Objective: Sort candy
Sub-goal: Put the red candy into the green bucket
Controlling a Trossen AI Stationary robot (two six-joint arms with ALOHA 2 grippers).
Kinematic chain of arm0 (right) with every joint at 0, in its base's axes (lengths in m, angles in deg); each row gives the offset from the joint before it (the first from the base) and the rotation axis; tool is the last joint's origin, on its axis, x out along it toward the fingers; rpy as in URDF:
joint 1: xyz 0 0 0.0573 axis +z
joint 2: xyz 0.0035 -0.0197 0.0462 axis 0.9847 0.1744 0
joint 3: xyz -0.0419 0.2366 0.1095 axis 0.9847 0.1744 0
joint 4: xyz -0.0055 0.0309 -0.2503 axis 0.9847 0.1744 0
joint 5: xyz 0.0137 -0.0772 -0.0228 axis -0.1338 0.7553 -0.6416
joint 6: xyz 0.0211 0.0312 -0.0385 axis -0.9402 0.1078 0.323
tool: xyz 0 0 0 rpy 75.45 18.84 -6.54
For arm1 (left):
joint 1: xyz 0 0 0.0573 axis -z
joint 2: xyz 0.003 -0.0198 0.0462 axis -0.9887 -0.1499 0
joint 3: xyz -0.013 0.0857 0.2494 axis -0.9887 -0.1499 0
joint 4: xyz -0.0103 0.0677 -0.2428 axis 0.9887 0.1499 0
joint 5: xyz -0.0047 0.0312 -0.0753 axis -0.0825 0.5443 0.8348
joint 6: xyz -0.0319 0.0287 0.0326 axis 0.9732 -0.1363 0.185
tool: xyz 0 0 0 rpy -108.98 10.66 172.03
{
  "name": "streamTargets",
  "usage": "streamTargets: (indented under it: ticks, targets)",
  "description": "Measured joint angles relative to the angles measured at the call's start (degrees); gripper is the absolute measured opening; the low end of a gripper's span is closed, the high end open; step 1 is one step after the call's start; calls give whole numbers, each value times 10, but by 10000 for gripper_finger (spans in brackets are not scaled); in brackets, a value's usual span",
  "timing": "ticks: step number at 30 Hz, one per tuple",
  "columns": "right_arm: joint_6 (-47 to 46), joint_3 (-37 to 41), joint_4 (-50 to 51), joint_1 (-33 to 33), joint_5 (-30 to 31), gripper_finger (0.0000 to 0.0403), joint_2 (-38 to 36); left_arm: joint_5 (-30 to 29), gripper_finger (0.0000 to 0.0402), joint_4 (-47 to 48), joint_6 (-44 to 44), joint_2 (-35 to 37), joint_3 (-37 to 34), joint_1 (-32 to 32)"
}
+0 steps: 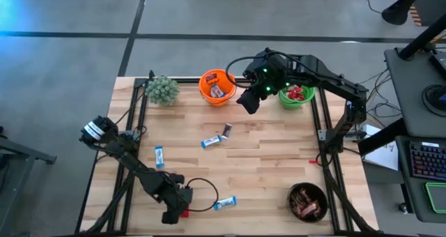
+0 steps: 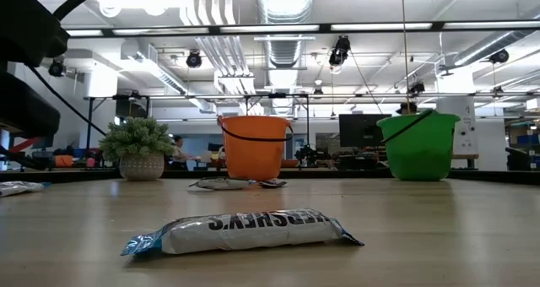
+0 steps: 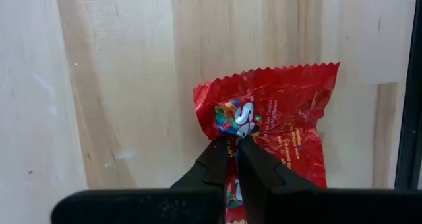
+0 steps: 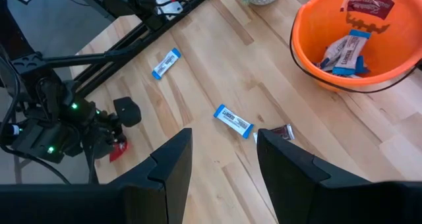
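A crinkly red packet [image 3: 277, 118] with a zigzag-cut edge and colourful sweets printed on it is pinched flat on the table [image 1: 265, 167] by the left gripper [image 3: 232, 151], down at 7 o'clock. The right gripper [image 4: 221, 159] is held part open with nothing in it, around 12 o'clock between the orange bucket [image 1: 207, 90] and green bucket [image 1: 300, 102]. Blue-and-white bars [image 1: 210, 141] are scattered mid-table.

The red packet [image 3: 277, 118] runs under the left gripper's fingers [image 3: 254, 171], its lower part hidden. In the high view the arm covers most of it. The brown bucket's [image 1: 307, 200] contents are too small to identify
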Motion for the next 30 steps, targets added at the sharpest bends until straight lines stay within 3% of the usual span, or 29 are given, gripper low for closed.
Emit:
streamTargets:
  ticks: [7, 16, 24, 30]
  targets:
    - [0, 0, 1, 0, 0, 160, 0, 11, 1, 25, -2, 11, 6, 2]
    - [3, 0, 2, 0, -1, 160, 0, 10, 1, 111, -38, 21, 64, 3]
    - [17, 0, 3, 4, 0, 160, -13, -12, 1, 243, -85, 32, 124, -4]
    - [17, 0, 5, 3, 1, 160, -35, -28, 1, 255, -92, 72, 136, -22]
